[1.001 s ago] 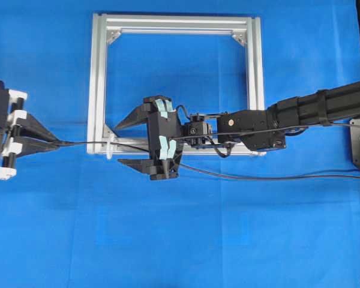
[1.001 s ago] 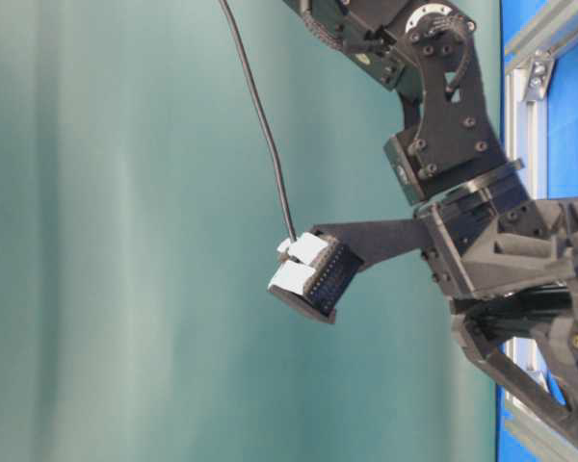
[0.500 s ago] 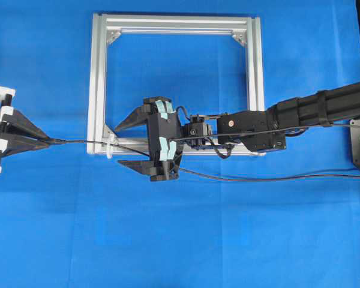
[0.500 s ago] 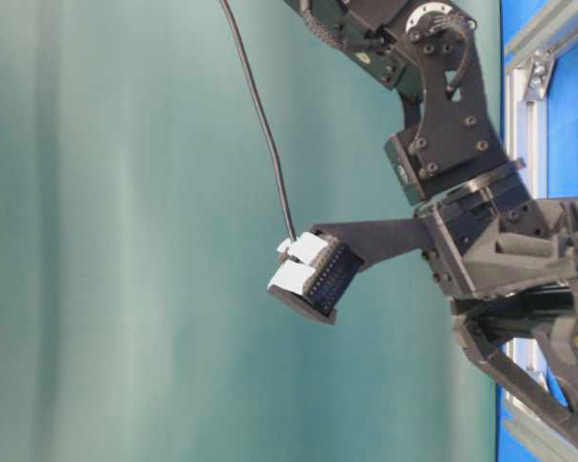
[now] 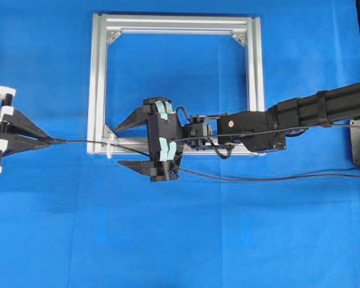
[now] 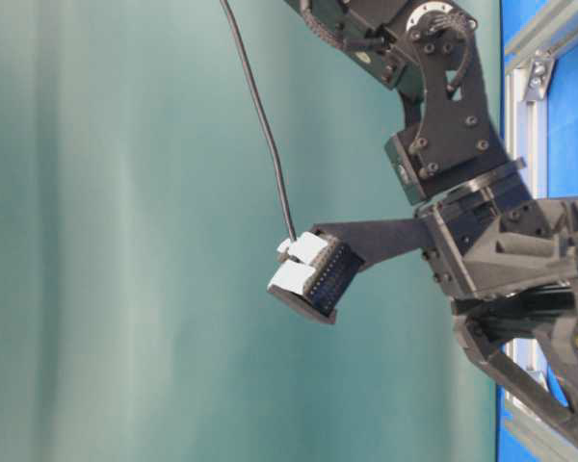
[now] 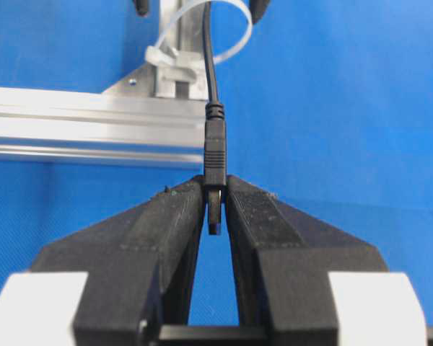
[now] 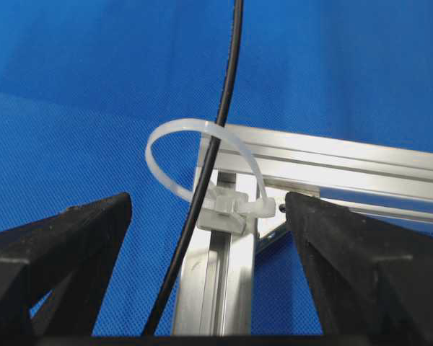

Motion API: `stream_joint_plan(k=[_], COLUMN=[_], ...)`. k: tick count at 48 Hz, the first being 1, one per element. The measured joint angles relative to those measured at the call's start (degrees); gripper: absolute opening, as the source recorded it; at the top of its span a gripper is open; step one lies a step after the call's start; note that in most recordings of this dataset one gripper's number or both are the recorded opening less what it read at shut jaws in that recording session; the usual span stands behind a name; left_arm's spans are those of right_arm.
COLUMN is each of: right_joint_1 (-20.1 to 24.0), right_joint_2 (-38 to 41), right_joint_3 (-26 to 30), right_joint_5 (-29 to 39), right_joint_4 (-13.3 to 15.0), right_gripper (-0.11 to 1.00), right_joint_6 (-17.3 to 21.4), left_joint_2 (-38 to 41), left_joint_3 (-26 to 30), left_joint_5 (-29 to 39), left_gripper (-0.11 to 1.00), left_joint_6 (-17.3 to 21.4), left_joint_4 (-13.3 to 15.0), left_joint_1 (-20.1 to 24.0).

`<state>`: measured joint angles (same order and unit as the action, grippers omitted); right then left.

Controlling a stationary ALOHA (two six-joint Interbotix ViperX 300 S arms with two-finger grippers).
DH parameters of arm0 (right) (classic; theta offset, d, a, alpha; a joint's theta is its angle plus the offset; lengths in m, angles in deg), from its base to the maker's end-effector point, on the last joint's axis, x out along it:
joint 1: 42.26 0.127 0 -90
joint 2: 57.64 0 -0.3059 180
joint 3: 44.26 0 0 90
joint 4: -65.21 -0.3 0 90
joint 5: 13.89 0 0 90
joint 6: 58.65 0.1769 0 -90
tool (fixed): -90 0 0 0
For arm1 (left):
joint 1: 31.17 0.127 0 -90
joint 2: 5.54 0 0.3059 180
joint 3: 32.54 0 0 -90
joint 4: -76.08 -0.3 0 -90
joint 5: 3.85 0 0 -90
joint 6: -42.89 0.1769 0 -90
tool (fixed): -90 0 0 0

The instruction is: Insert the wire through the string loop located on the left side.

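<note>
The wire (image 5: pixel 84 143) is a thin black cable. It runs from the left gripper (image 5: pixel 48 142) rightward through the small white string loop (image 5: pixel 111 146) at the silver frame's lower left corner. In the left wrist view the left gripper (image 7: pixel 215 193) is shut on the wire's plug end (image 7: pixel 214 148), and the cable rises through the string loop (image 7: pixel 234 40). The right gripper (image 5: pixel 120 144) stands open just right of the loop, one finger on each side of the wire. In its wrist view the right gripper (image 8: pixel 208 198) holds nothing, and the wire (image 8: pixel 224 108) crosses the string loop (image 8: pixel 169 137).
The square aluminium frame (image 5: pixel 98 78) lies flat on the blue cloth, with the right arm (image 5: pixel 300 114) stretched over its lower bar. A second stretch of black cable (image 5: pixel 258 177) trails to the right below the arm. A black arm (image 6: pixel 462 192) fills the right of the table-level view.
The left gripper drew a little further left with the plug, pulling more wire through the loop, then held still. The right gripper stayed open in place.
</note>
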<state>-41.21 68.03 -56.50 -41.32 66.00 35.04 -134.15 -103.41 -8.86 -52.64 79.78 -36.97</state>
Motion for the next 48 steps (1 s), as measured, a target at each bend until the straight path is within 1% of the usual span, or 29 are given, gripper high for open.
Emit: stream_joint_plan(k=[4, 5, 6, 9, 10, 15, 17, 18, 20, 22, 25, 34, 48], right_joint_1=[0.1, 0.0, 0.1, 0.1, 0.1, 0.1, 0.1, 0.1, 0.1, 0.2, 0.2, 0.2, 0.2], right_joint_2=[0.0, 0.0, 0.0, 0.0, 0.0, 0.0, 0.0, 0.0, 0.0, 0.0, 0.0, -0.4, -9.0], right_joint_3=[0.0, 0.0, 0.0, 0.0, 0.0, 0.0, 0.0, 0.0, 0.0, 0.0, 0.0, 0.0, 0.0], right_joint_5=[0.0, 0.0, 0.0, 0.0, 0.0, 0.0, 0.0, 0.0, 0.0, 0.0, -0.1, 1.1, 6.3], right_joint_4=[0.0, 0.0, 0.0, 0.0, 0.0, 0.0, 0.0, 0.0, 0.0, 0.0, 0.0, 0.0, 0.0], right_gripper=[0.94, 0.94, 0.94, 0.94, 0.94, 0.94, 0.94, 0.94, 0.94, 0.94, 0.94, 0.94, 0.94], right_joint_6=[0.0, -0.1, 0.0, -0.1, -0.1, 0.0, 0.0, 0.0, 0.0, 0.0, 0.0, -0.1, -0.3], left_joint_2=[0.0, 0.0, 0.0, 0.0, 0.0, -0.1, 0.0, 0.0, 0.0, -0.1, 0.0, -0.2, -4.0], left_joint_3=[0.0, 0.0, 0.0, 0.0, 0.0, 0.0, 0.0, 0.0, 0.0, 0.0, 0.0, 0.1, 1.8], left_joint_5=[0.0, 0.0, 0.0, 0.1, 0.1, 0.1, 0.1, 0.1, 0.1, 0.1, 0.0, 0.2, 0.3], left_gripper=[0.09, 0.11, 0.15, 0.31, 0.39, 0.71, 0.82, 0.85, 0.86, 0.82, 0.8, 0.8, 0.8], left_joint_6=[-0.1, -0.2, -0.3, -0.4, -0.4, -0.4, -0.4, -0.4, -0.4, -0.4, -0.4, -0.9, -0.6], left_joint_4=[0.0, 0.0, 0.0, 0.0, 0.0, 0.0, 0.0, 0.0, 0.0, 0.0, 0.0, 0.0, 0.0], left_joint_1=[0.6, 0.8, 1.0, 1.4, 1.5, 1.5, 1.5, 1.6, 1.5, 1.6, 1.5, 1.6, 1.6])
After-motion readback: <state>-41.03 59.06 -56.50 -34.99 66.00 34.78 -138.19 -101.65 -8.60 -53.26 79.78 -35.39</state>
